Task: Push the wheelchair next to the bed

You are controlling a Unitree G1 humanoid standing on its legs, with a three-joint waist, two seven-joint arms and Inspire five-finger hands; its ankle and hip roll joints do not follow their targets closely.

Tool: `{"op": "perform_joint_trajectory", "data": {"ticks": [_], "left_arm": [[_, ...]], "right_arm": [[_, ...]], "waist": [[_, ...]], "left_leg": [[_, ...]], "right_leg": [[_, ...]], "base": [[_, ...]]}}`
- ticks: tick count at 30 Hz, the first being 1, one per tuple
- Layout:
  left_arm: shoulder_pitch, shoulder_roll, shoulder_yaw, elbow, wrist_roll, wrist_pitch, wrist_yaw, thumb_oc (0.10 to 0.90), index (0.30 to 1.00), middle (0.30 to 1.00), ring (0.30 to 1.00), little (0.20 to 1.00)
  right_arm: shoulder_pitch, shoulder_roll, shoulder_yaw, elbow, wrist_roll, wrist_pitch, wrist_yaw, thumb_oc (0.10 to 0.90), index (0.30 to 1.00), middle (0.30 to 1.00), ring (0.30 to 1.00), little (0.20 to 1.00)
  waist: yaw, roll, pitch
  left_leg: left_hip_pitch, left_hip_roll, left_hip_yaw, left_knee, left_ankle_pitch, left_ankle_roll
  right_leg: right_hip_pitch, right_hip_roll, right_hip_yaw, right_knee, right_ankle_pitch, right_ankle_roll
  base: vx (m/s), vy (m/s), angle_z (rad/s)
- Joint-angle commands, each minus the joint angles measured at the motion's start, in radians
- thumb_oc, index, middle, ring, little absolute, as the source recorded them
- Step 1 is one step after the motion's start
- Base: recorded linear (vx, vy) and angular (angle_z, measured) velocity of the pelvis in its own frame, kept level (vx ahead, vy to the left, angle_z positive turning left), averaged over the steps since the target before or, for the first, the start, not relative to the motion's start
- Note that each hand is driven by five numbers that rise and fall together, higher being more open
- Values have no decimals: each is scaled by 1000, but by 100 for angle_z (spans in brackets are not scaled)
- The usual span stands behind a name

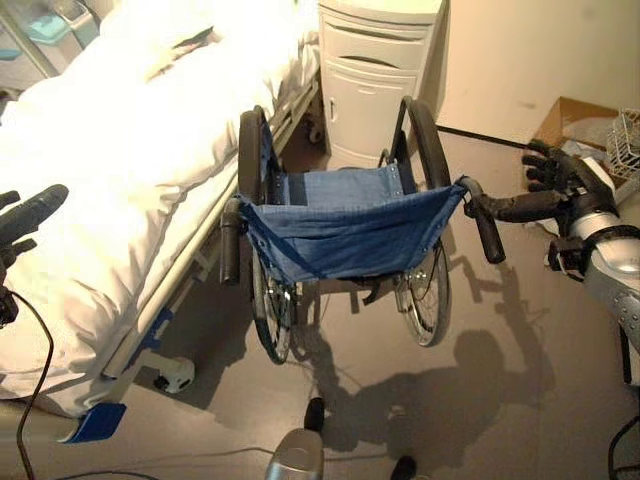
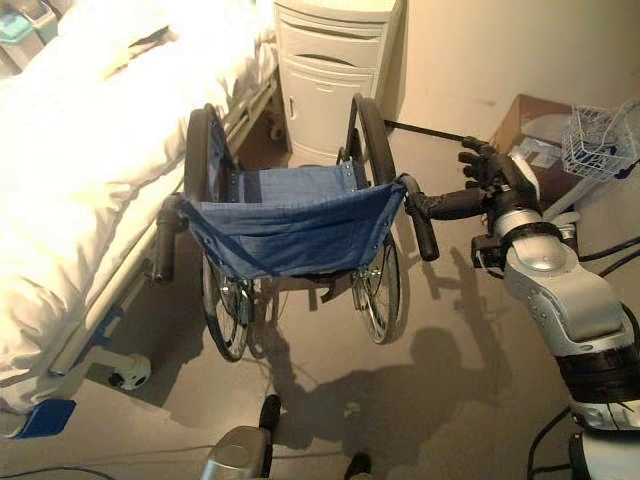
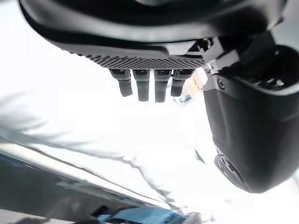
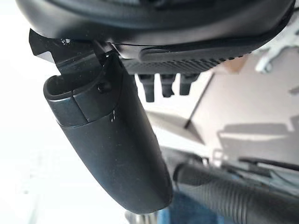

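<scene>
Left eye view: wheelchair (image 1: 340,235) with blue fabric seat standing close beside the bed (image 1: 110,180), facing a white cabinet (image 1: 375,70). Bare grey floor (image 1: 500,390) open behind. Right robot hand (image 1: 550,190) open, thumb stretched to the right ribbed push handle (image 1: 487,228). Left robot hand (image 1: 25,215) open over white bedding.

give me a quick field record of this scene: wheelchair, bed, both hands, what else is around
wheelchair: blue sling seat, beside the bed, push handles toward the robot
bed: white bedding, on the wheelchair's left
right hand: open, thumb reaching toward the right push handle, no grasp
left hand: open, over the bedding, apart from the left push handle
cabinet: white, beyond the wheelchair against the wall
cardboard box: on the floor, far right
</scene>
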Motion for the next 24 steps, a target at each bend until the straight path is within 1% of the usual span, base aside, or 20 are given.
{"op": "perform_joint_trajectory", "data": {"ticks": [1, 3, 8, 9, 10, 12, 14, 15, 17, 19, 20, 22, 23, 24], "left_arm": [[27, 110, 87, 15, 62, -96, 0, 800, 900, 900, 900, 900], [41, 98, 105, 15, 63, -92, -13, 800, 900, 900, 900, 900], [64, 63, 111, -7, 49, -78, -30, 800, 900, 900, 900, 900], [78, 40, 112, -29, 44, -59, -49, 800, 900, 900, 900, 900], [80, 39, 113, -33, 44, -56, -49, 800, 900, 900, 900, 900], [110, -8, 109, -67, 50, -42, -73, 800, 900, 900, 900, 900], [149, -89, 85, -102, 62, -33, -102, 800, 900, 900, 900, 900], [154, -99, 81, -107, 66, -35, -106, 800, 900, 900, 900, 900], [175, -148, 56, -136, 63, -21, -119, 800, 900, 900, 900, 900], [211, -203, 25, -180, 28, -3, -144, 800, 900, 900, 900, 900], [216, -207, 24, -185, 19, 0, -144, 800, 900, 900, 900, 900], [236, -239, 11, -202, -18, 11, -150, 800, 900, 900, 900, 900], [245, -259, -3, -205, -14, 15, -169, 800, 900, 900, 900, 900], [255, -274, -18, -210, 0, 20, -173, 800, 900, 900, 900, 900]], "right_arm": [[11, -80, -67, -42, -25, -171, -80, 800, 900, 900, 900, 900], [32, -76, -108, -50, -21, -189, -86, 800, 900, 900, 900, 900], [74, -51, -152, -71, -38, -190, -82, 800, 900, 900, 900, 900], [100, -35, -166, -78, -51, -181, -72, 800, 900, 900, 900, 900], [105, -34, -170, -81, -53, -180, -70, 800, 900, 900, 900, 900], [165, -7, -204, -85, -60, -181, -63, 800, 900, 900, 900, 900], [248, 50, -255, -78, -46, -190, -71, 800, 900, 900, 900, 900], [260, 58, -263, -77, -42, -192, -74, 800, 900, 900, 900, 900], [305, 101, -291, -62, -38, -198, -86, 800, 900, 900, 900, 900], [382, 152, -344, -26, -10, -204, -142, 800, 900, 900, 900, 900], [395, 157, -352, -22, -9, -205, -142, 800, 900, 900, 900, 900], [453, 196, -385, 7, 16, -216, -159, 800, 900, 900, 900, 900], [488, 233, -395, 40, 34, -217, -172, 800, 900, 900, 900, 900], [520, 260, -399, 67, 34, -223, -162, 800, 900, 900, 900, 900]], "waist": [[-22, -20, -174], [-28, -18, -176], [-35, -14, -178], [-37, -13, -177], [-37, -13, -178], [-40, -11, -178], [-49, -9, -176], [-49, -8, -176], [-55, -8, -176], [-68, -7, -176], [-69, -7, -176], [-78, -5, -178], [-87, -4, -176], [-91, -3, -177]], "left_leg": [[54, 3, -24, -41, -30, -37], [60, 5, -22, -44, -33, -37], [65, 6, -22, -49, -35, -38], [66, 7, -21, -50, -35, -39], [66, 7, -21, -51, -35, -39], [69, 9, -20, -54, -34, -39], [71, 12, -18, -57, -34, -39], [71, 12, -18, -57, -34, -39], [71, 12, -17, -59, -34, -38], [73, 13, -15, -60, -36, -36], [74, 13, -14, -60, -36, -36], [75, 14, -8, -60, -38, -36], [77, 15, -3, -60, -40, -36], [77, 15, 0, -60, -41, -36]], "right_leg": [[-41, 34, -31, 48, 28, -22], [-42, 36, -30, 47, 26, -23], [-45, 38, -26, 45, 26, -24], [-47, 38, -24, 43, 27, -24], [-46, 39, -24, 43, 27, -24], [-47, 40, -21, 41, 27, -24], [-48, 41, -18, 39, 27, -24], [-48, 41, -18, 39, 27, -24], [-50, 41, -18, 38, 28, -23], [-53, 41, -15, 39, 29, -21], [-54, 41, -14, 39, 29, -21], [-58, 41, -11, 41, 29, -19], [-61, 41, -8, 43, 30, -18], [-63, 42, -5, 43, 30, -18]], "base": [[0, 0, 0], [0, 0, 0], [0, 0, 0], [0, 0, 0], [-12, -17, -5], [-15, -10, -5], [-13, -3, -2], [0, 0, 0], [-15, -5, -1], [-18, -7, 0], [-22, -10, 6], [-6, -2, 2], [0, 0, 0], [0, 0, 0]]}}
